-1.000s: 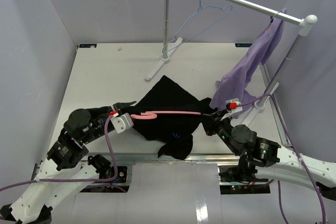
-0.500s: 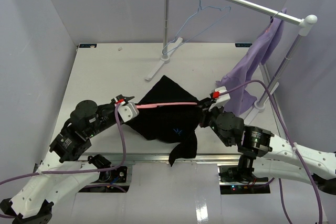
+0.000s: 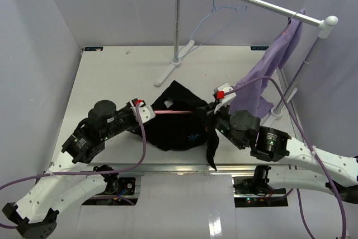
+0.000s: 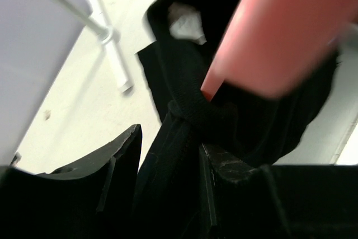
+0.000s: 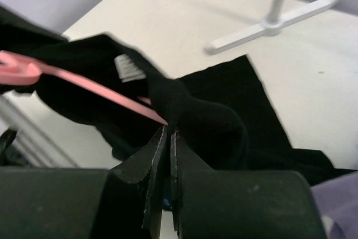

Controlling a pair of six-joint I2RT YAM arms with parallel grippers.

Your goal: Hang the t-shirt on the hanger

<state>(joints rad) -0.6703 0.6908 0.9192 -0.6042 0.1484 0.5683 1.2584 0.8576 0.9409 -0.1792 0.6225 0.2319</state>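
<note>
The black t-shirt (image 3: 179, 132), blue mark forward, hung bunched over the pink hanger (image 3: 173, 112) between both claws. The right claw (image 5: 168, 131) was clenched on a shirt fold. Cloth sat between the left claw's (image 4: 170, 141) fingers; its grip couldn't be told.
</note>
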